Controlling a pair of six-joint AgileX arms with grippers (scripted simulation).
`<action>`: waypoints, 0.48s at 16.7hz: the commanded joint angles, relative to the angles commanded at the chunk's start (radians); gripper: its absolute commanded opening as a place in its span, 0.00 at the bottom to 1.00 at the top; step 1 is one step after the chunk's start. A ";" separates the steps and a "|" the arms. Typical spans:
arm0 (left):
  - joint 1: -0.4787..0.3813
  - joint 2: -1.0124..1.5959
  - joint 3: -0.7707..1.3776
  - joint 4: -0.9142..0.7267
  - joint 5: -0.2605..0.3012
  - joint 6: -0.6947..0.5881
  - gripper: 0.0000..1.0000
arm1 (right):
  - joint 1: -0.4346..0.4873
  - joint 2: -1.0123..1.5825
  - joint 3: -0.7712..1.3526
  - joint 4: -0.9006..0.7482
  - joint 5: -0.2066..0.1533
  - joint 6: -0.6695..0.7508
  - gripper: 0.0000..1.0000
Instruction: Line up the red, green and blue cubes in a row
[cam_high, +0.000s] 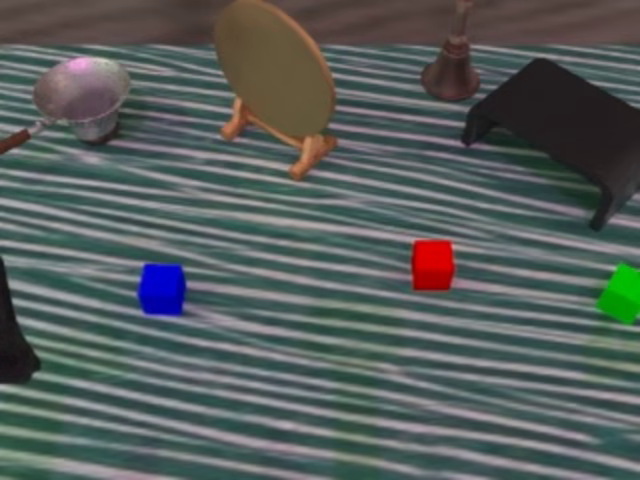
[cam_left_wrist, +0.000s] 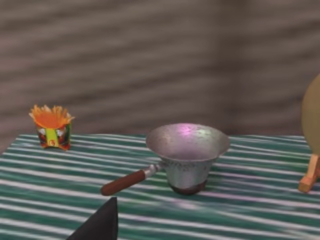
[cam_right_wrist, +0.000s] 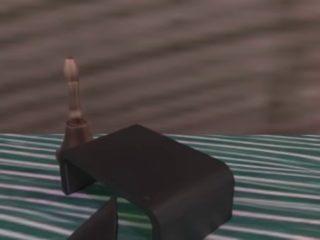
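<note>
Three small cubes lie apart on the striped green cloth in the top view. The blue cube is left of centre. Right of centre sits the red cube, and the green cube is at the right edge, partly cut off. None of them touch. My left arm shows only as a dark shape at the left edge, well left of the blue cube. My right arm is outside the top view. Each wrist view shows only a dark tip of its own gripper, and no cube appears in either.
Along the back stand a metal pan with a brown handle, a round wooden disc on a stand, a brown bell and a black bench-shaped stand. A small orange-topped carton sits far left.
</note>
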 joint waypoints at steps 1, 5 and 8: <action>0.000 0.000 0.000 0.000 0.000 0.000 1.00 | 0.000 0.000 0.000 0.000 0.000 0.000 1.00; 0.000 0.000 0.000 0.000 0.000 0.000 1.00 | 0.020 0.061 0.061 -0.042 -0.002 0.019 1.00; 0.000 0.000 0.000 0.000 0.000 0.000 1.00 | 0.064 0.218 0.214 -0.140 -0.004 0.064 1.00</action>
